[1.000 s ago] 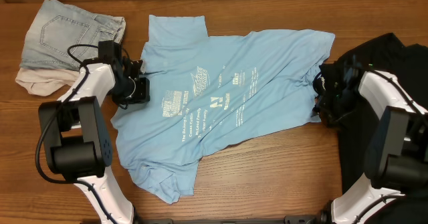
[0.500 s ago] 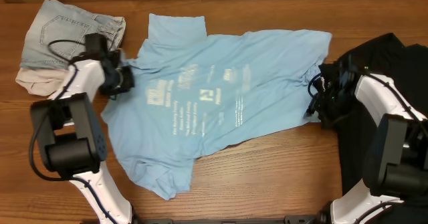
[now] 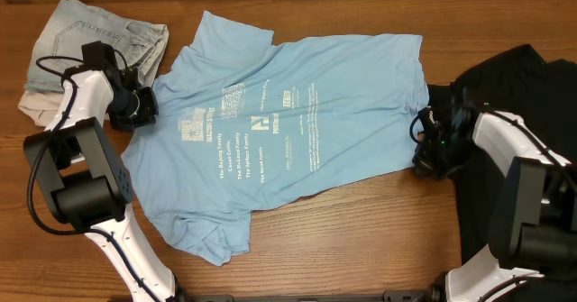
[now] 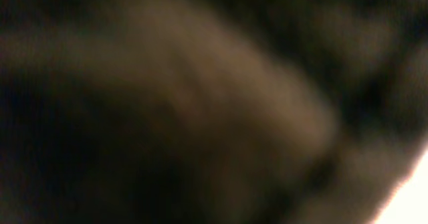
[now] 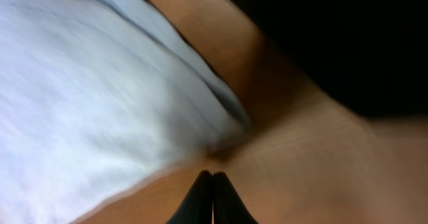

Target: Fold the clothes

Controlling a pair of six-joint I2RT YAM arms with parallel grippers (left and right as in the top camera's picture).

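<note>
The sky-blue T-shirt lies spread on the wooden table, white lettering up. My left gripper sits at its collar edge, shut on the fabric. The left wrist view is dark and blurred and shows nothing clear. My right gripper rests at the shirt's right lower corner. In the right wrist view its fingertips are pressed together with nothing between them, just short of the blue T-shirt's edge. The black T-shirt lies crumpled at the right, under the right arm.
A pair of light denim shorts lies on a pale cloth at the back left, just behind the left gripper. Bare wood shows along the front of the table, between the arm bases.
The left gripper has pulled the blue T-shirt leftward, toward the shorts, flattening it. The right gripper has closed, and the shirt's right corner has slid away from it.
</note>
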